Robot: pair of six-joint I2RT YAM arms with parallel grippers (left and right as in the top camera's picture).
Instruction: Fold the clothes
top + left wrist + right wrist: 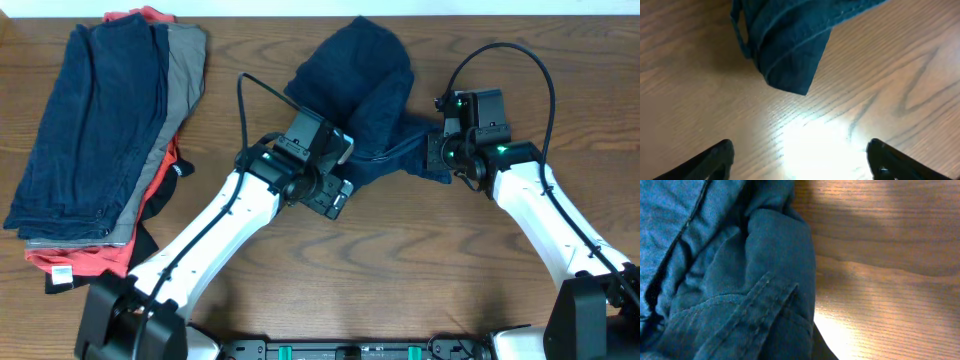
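Several clothes (pixel 95 140) lie folded, stacked at left; navy shorts (pixel 365 85) sit crumpled mid-tabletop (pixel 400 270), not yet folded, right hand (pixel 436 162) pinching them, left hand (pixel 800 162) spread, empty.

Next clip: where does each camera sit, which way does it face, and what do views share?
Overhead: above the table, facing down; navy shorts, folded stack, both arms.
Left wrist: facing down at the shorts' corner; its open fingers show.
Right wrist: close against shorts fabric; no fingers clearly seen.
Shared: shorts and wood table in all.
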